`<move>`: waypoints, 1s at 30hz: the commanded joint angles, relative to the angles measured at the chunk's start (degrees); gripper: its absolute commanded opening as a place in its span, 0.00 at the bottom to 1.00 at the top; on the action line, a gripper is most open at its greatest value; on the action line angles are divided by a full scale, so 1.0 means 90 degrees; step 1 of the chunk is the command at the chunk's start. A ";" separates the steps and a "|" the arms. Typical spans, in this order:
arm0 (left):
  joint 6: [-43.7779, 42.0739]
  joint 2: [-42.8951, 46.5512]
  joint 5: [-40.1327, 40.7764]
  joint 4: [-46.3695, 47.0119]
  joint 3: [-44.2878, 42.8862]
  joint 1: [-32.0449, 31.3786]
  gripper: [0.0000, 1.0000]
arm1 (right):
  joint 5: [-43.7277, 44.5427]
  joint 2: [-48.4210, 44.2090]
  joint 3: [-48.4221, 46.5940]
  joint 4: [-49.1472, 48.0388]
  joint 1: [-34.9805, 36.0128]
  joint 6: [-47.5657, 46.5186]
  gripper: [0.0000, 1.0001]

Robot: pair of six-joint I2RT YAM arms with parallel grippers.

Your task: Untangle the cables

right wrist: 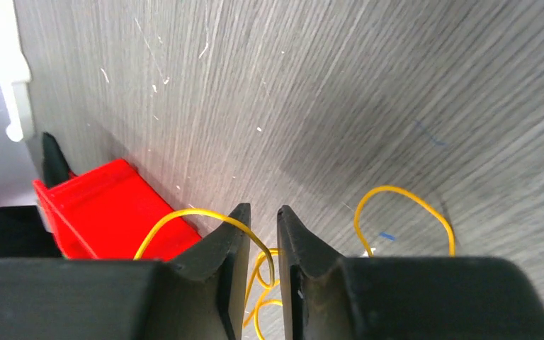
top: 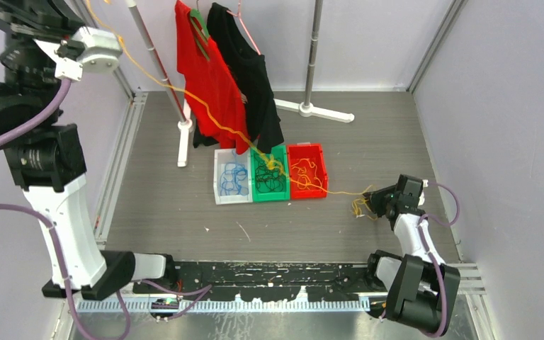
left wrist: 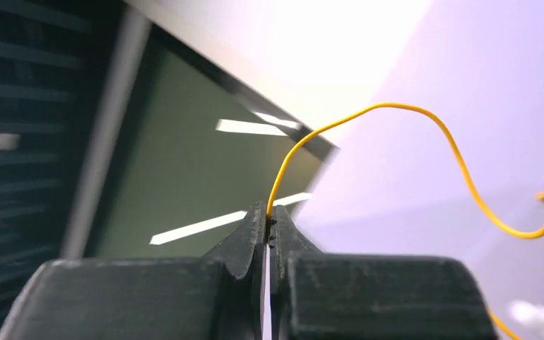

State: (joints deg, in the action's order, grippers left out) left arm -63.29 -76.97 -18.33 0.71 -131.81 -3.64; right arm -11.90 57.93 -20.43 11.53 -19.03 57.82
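Cable (left wrist: 391, 105), yellow, sits clamped in the raised left pincer (left wrist: 268, 214); right pincer (right wrist: 263, 212) stands narrowly parted, a yellow strand (right wrist: 184, 213) through its gap.

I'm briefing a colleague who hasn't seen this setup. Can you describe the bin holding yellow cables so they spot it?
On the table, three bins sit in a row below the hanging shirts. It is the red bin at the right end; its neighbours are a green bin and a white bin.
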 commanded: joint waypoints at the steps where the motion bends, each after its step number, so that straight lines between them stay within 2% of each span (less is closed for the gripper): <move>1: 0.0987 0.1137 -0.0666 -0.1678 0.1286 -0.0006 0.00 | 0.0536 -0.0412 -0.0123 0.0744 0.0093 -0.0769 0.27; 4: 0.0964 0.2074 -0.1019 -0.2648 0.2852 -0.0006 0.00 | 0.0480 -0.0821 0.0133 0.0942 0.0112 -0.0883 0.30; 9: -0.0046 0.3414 -0.1023 -0.4932 0.4858 -0.0006 0.00 | 0.0314 -0.0974 -0.0006 0.1159 0.0318 -0.0967 0.45; 11: -0.0606 0.3649 -0.0730 -0.6091 0.5152 -0.0007 0.00 | 0.0309 -0.0875 -0.0280 0.1350 0.0355 -0.1065 0.50; 14: -0.0959 0.3831 -0.0063 -0.7030 0.5388 -0.0006 0.00 | 0.0327 -0.0752 -0.0645 0.1612 0.0378 -0.1207 0.57; 20: -0.2432 0.3780 0.0704 -0.9633 0.5503 -0.0006 0.01 | 0.0727 -0.0846 -0.1157 0.2030 0.1018 -0.1249 0.60; 21: -0.2580 0.3749 0.0759 -0.9828 0.5663 -0.0008 0.07 | 0.0861 -0.0895 -0.1272 0.2130 0.1188 -0.1240 0.60; 23: -0.2600 0.3747 0.0753 -0.9784 0.6251 -0.0006 0.34 | 0.1316 -0.0988 -0.1573 0.2363 0.1559 -0.1306 0.60; 27: -0.2866 0.3708 -0.0002 -0.9775 0.7153 -0.0006 0.54 | 0.1763 -0.1163 -0.2073 0.2726 0.2346 -0.1524 0.56; 28: -0.2991 0.3634 -0.0324 -1.0047 0.7188 -0.0006 0.63 | 0.1813 -0.1215 -0.2127 0.2767 0.2550 -0.1558 0.54; 30: -0.3278 0.3373 -0.0789 -1.0549 0.7128 -0.0007 0.95 | 0.1954 -0.1371 -0.2175 0.2814 0.2939 -0.1641 0.55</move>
State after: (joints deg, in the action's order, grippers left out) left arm -87.11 -44.53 -16.25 -85.93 -66.89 -3.64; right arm 0.60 48.25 -36.77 34.37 2.39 45.56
